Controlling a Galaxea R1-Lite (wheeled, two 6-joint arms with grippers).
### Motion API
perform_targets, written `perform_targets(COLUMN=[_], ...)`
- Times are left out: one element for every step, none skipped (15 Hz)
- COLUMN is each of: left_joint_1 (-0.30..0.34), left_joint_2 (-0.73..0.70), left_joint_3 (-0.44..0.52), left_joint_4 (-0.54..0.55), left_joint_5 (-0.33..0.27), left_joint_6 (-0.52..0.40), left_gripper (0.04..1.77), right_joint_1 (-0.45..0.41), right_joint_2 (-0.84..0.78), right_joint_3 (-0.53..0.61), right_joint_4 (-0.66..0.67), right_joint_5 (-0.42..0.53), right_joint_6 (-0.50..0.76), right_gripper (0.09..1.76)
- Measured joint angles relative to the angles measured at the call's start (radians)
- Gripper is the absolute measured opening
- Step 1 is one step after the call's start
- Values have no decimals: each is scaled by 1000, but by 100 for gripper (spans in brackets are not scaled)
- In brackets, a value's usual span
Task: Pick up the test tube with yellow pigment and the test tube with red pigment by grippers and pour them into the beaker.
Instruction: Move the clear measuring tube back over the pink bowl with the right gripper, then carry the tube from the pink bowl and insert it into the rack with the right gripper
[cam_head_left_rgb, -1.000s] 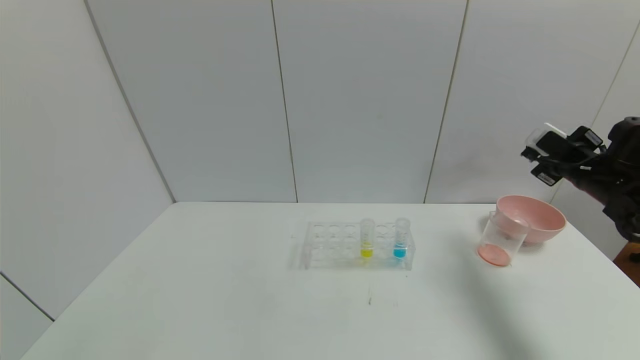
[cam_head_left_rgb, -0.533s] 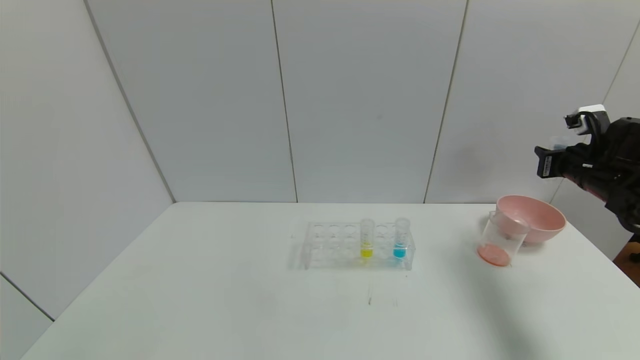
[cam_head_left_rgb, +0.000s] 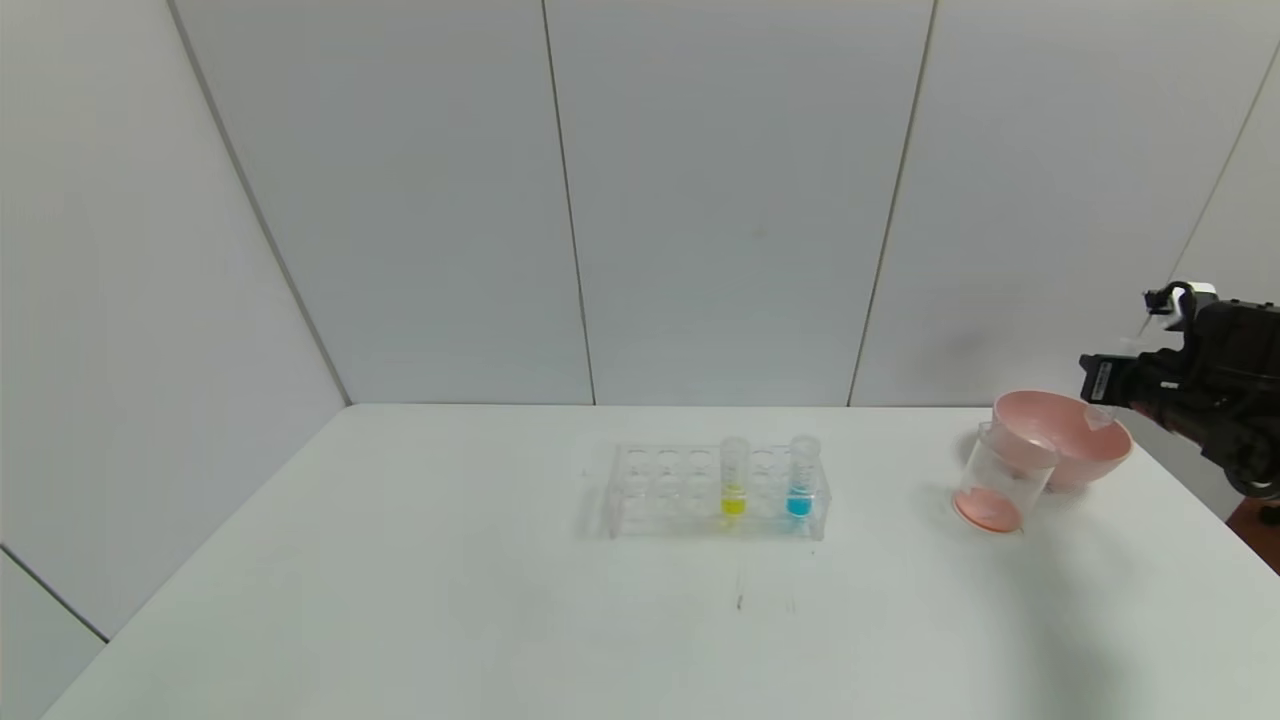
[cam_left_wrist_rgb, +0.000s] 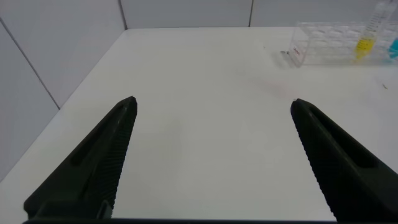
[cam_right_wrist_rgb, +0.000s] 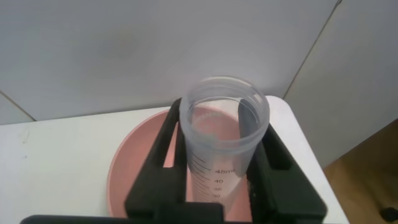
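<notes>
the left gripper (cam_left_wrist_rgb: 211, 158) hangs low over the table (cam_head_left_rgb: 400, 600), jaws wide. mid-frame, the yellow tube (cam_head_left_rgb: 734, 476) stands upright in the rack (cam_head_left_rgb: 650, 490). far right, the right gripper (cam_right_wrist_rgb: 214, 168) clamps an emptied tube (cam_right_wrist_rgb: 221, 134) above the pink bowl (cam_head_left_rgb: 1060, 435), beaker (cam_head_left_rgb: 1000, 480) beside.

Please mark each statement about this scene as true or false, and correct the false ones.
1. The right claw holds a clear, emptied tube above the pink bowl. True.
2. The test tube with yellow pigment lies flat on the table. False: it stands upright in the clear rack, near the blue tube.
3. The beaker has orange-red liquid at its bottom. True.
4. The beaker stands far from the pink bowl, beside the rack. False: it stands right against the bowl.
5. The left claw grips the yellow tube. False: it is open and holds nothing.
</notes>
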Motion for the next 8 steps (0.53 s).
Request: perform_targets(left_joint_1=[0, 0, 0, 0, 0, 0, 0, 0], left_joint_2=[0, 0, 0, 0, 0, 0, 0, 0], left_joint_3=[0, 0, 0, 0, 0, 0, 0, 0], left_joint_4=[0, 0, 0, 0, 0, 0, 0, 0], left_joint_5=[0, 0, 0, 0, 0, 0, 0, 0], left_joint_6=[0, 0, 0, 0, 0, 0, 0, 0], left_gripper=[176, 176, 176, 176, 176, 176, 176, 176], right_joint_1=[1, 3, 4, 5, 5, 6, 6, 6], right_joint_2=[11, 18, 22, 25, 26, 26, 24, 17], right_joint_3=[2, 3, 4, 3, 1, -4, -8, -13], right_joint_4=[-1, -4, -5, -7, -7, -6, -6, -4], right_joint_5=[0, -1, -1, 0, 0, 1, 2, 3], right_joint_6=[1, 0, 0, -2, -1, 0, 0, 1], right_gripper=[73, 86, 95, 104, 112, 120, 126, 131])
